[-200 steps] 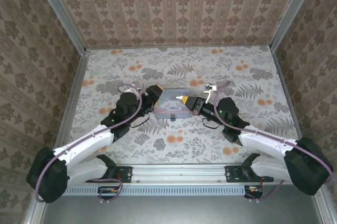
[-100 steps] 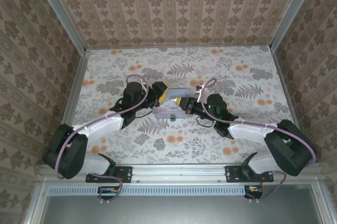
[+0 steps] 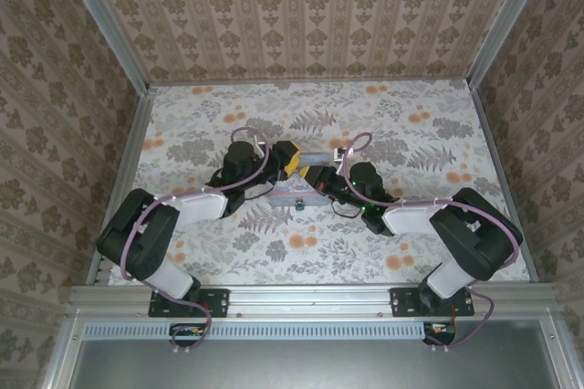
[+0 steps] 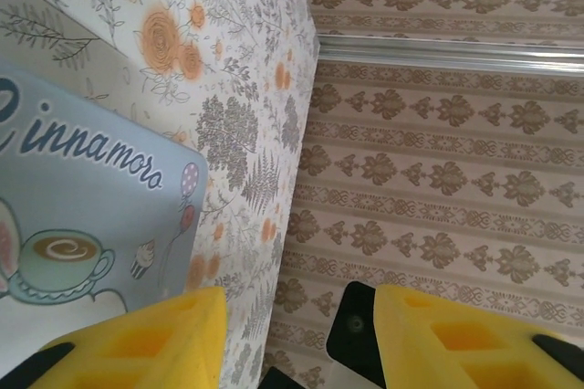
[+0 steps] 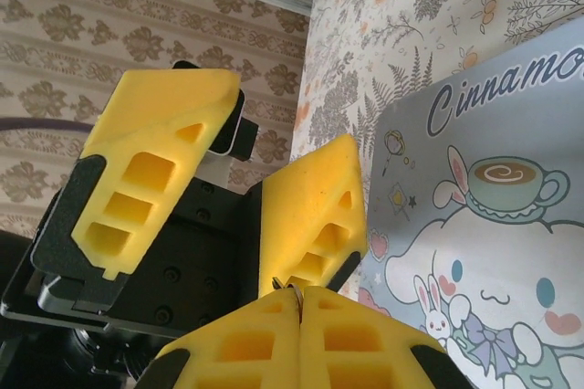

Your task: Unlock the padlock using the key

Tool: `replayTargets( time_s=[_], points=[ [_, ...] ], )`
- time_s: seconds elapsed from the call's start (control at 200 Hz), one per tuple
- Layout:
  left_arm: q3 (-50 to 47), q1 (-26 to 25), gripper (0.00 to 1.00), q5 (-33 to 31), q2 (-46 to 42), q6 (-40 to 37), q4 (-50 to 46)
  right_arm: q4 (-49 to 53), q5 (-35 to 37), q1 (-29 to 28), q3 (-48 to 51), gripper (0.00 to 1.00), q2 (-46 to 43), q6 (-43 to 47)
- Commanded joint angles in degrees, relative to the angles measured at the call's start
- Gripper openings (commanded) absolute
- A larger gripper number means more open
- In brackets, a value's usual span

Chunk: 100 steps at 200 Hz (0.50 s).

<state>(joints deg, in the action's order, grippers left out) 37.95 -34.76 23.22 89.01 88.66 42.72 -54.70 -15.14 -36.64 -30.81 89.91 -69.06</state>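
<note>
The right claw (image 5: 299, 298) is pressed fully shut, its two yellow pads meeting in a tight seam. A sliver of bright metal peeps out at the tip of that seam, most likely the key (image 5: 290, 286), though it is too small to be sure. Pinching it so close to the tips would leave the blade free to be steered into a keyhole. The left claw (image 4: 297, 307) stands partly open with nothing between its fingers (image 4: 137, 339). The pastel cartoon tin (image 5: 474, 225) lies flat on the flowered table (image 4: 237, 88) just outside one finger, not in the gap. Judging by this, the left claw has been brought up to the right claw's tips to take the key from it. From above, the padlock (image 3: 298, 204) is a tiny dark speck at the tin's near edge. It sits just beyond the right claw's tips and a little to their near side, but both claws are still well above the table, and a handover of the key seems to come first.
</note>
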Motion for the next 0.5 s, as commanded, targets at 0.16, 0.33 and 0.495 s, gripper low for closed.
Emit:
replayTargets(
  time_s=[0.16, 0.33, 0.495],
  points=[
    [-0.1, -0.3, 0.42, 0.2, 0.1, 0.5, 5.4, -11.4, 3.5, 0.3, 1.5, 0.00, 3.6, -8.2],
    [-1.2, -0.7, 0.40, -0.6, -1.1, -0.5, 4.6, -13.6, 6.2, 0.3, 2.6, 0.00, 4.1, -10.3],
    [-2.1, -1.1, 0.37, -1.2, -1.9, -1.6, 3.6, -14.5, 7.1, 0.3, 2.8, 0.00, 4.3, -11.1]
  ],
)
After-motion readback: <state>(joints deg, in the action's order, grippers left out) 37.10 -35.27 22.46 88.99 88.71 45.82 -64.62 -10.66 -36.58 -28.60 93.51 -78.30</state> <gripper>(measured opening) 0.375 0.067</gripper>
